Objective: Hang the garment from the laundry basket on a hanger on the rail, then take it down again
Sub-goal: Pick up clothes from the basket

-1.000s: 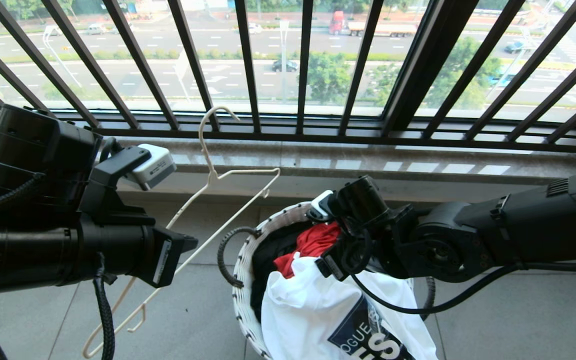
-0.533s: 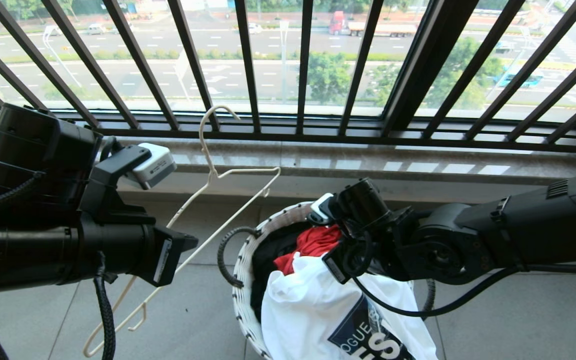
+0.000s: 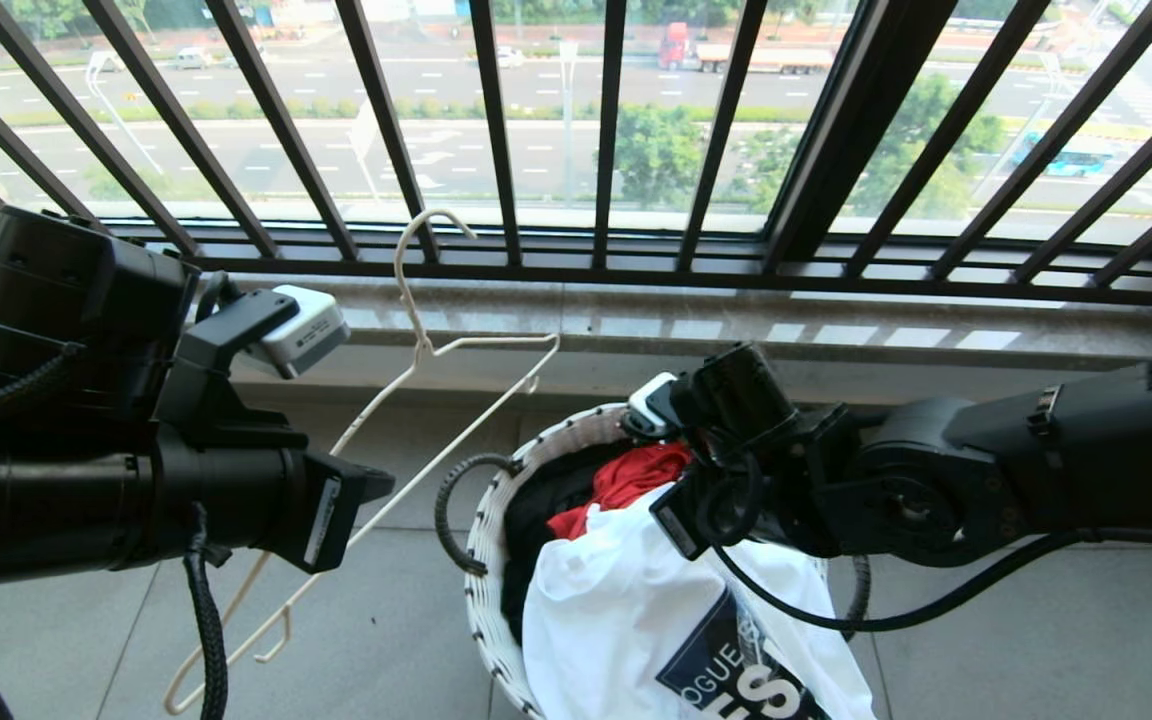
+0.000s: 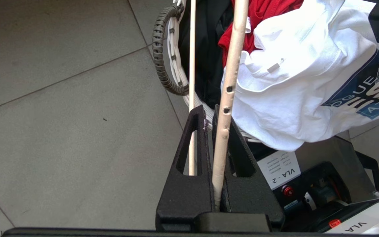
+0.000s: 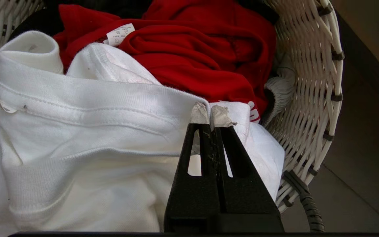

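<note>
The white T-shirt with its dark blue logo drapes over the white woven basket, its collar edge pinched between the right jaws. The cream wire hanger stands clamped between the left jaws.

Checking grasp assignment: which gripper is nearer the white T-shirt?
Right. The right gripper is shut on the white T-shirt collar in the basket. The left gripper is off beside the basket, shut on the hanger.

right gripper | jaws gone from wide to clamped on garment collar | collar edge lifted slightly
</note>
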